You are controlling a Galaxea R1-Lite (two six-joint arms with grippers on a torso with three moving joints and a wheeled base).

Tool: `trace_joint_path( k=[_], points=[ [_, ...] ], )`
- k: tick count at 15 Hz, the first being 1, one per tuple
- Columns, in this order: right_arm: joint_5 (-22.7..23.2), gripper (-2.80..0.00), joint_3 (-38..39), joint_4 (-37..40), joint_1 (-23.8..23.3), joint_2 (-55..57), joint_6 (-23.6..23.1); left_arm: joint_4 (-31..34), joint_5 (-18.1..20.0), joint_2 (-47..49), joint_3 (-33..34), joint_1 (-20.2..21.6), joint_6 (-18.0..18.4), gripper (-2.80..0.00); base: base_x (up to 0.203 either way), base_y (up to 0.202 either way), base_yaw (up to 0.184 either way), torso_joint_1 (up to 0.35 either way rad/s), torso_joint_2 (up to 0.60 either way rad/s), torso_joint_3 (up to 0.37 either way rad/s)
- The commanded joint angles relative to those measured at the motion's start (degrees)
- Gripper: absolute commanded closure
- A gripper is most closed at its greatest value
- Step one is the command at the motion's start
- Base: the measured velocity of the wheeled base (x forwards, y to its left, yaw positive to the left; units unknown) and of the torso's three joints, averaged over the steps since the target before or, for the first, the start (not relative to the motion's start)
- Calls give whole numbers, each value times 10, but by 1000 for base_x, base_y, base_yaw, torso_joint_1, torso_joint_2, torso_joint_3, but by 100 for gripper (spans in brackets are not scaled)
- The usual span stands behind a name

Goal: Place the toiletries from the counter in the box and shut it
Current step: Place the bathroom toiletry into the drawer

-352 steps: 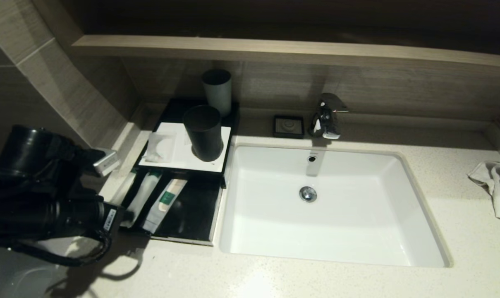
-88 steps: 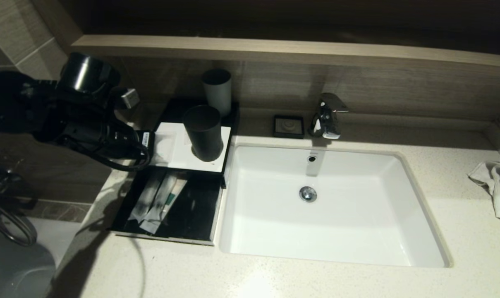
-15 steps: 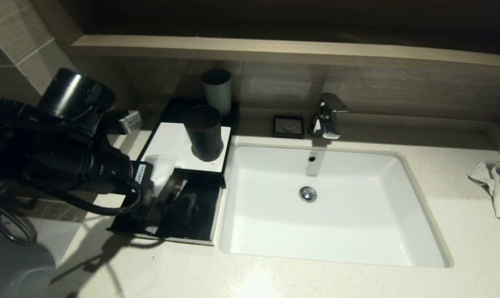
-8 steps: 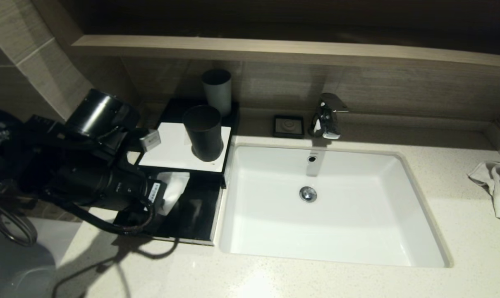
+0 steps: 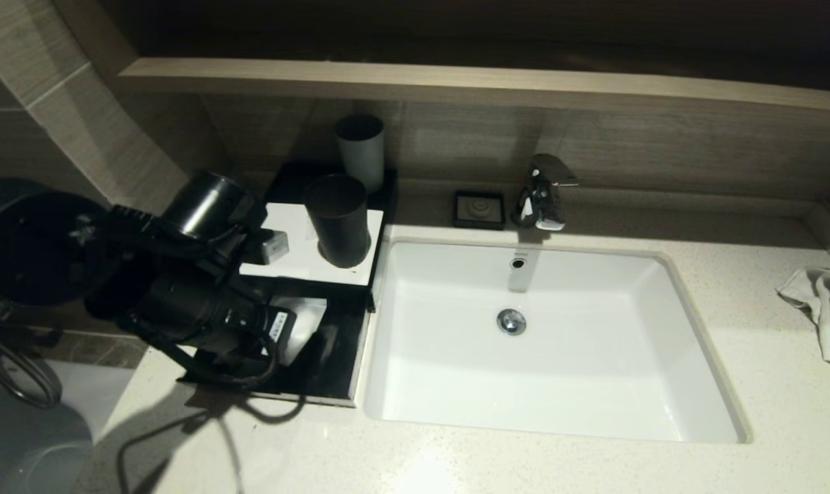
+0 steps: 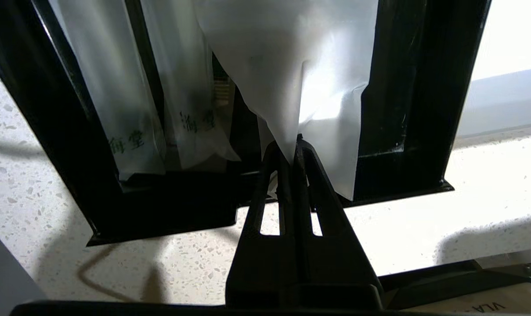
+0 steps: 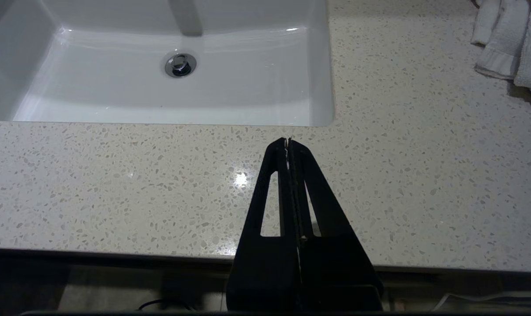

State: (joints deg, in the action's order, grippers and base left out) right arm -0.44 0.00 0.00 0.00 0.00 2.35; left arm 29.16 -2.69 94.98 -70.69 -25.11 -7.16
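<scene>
My left gripper (image 6: 291, 140) is shut on a corner of the small squarish translucent packet (image 6: 291, 66), which hangs over the pulled-out drawer (image 6: 406, 96) of the black box (image 5: 298, 264). In the head view the packet (image 5: 306, 324) shows just past the left arm, above the drawer's middle. Two long narrow packets (image 6: 111, 87) (image 6: 186, 87) lie side by side inside the drawer. My right gripper (image 7: 288, 141) is shut and empty, hovering over the speckled counter (image 7: 116, 175) near its front edge; it does not show in the head view.
A dark cup (image 5: 338, 219) stands on the box's white top, a grey cup (image 5: 361, 151) behind it. The white sink (image 5: 456, 405) lies right of the box. Faucet (image 5: 542, 192) and small black dish (image 5: 480, 209) stand at the back. A towel (image 5: 826, 309) lies far right.
My left arm has moved a little right and toward the counter's front, carrying the small packet along over the open drawer. The right gripper shows no change.
</scene>
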Motion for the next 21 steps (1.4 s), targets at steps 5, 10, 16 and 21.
trace_joint_path(
  k=[5, 10, 16, 21],
  points=[
    [0, 0, 0, 0, 0, 0, 0, -3, 0, 55, -36, 0, -5, 0, 0, 0, 0, 0, 0, 0],
    [0, 0, 0, 0, 0, 0, 0, -10, -8, 76, -59, 0, -31, 0, 0, 0, 0, 0, 0, 0],
    [0, 0, 0, 0, 0, 0, 0, -22, -12, 80, -76, -9, -47, 0, 0, 0, 0, 0, 0, 0],
    [0, 0, 0, 0, 0, 0, 0, -33, -12, 82, -75, -9, -49, -280, 0, 0, 0, 0, 0, 0]
  ],
)
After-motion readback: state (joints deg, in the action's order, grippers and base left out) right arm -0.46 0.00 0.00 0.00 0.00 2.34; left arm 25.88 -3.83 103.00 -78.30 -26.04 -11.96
